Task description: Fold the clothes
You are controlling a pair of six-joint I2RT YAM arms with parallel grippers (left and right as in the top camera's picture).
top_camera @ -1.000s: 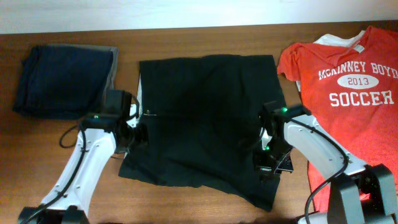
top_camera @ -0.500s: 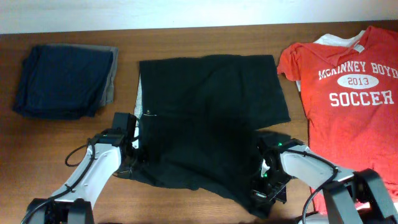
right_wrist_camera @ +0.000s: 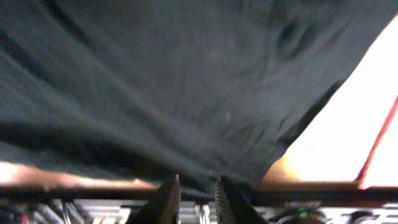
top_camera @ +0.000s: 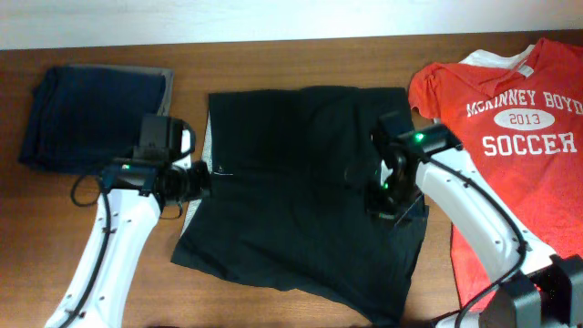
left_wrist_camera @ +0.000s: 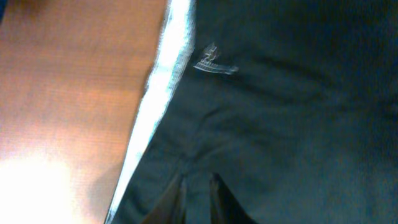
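Wooden table (top_camera: 291, 55) bears black shorts (top_camera: 301, 137), beneath empty left claw (left_wrist_camera: 198, 183) and right claw (right_wrist_camera: 196, 182).

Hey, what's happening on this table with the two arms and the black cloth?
Two robot arms are handling a plain black pair of fabric shorts, spread unfolded on the brown wooden table. The left gripper sits at the shorts' left edge beside the whitish waistband strip; the right gripper sits at their right edge. Neither is pinching the cloth.
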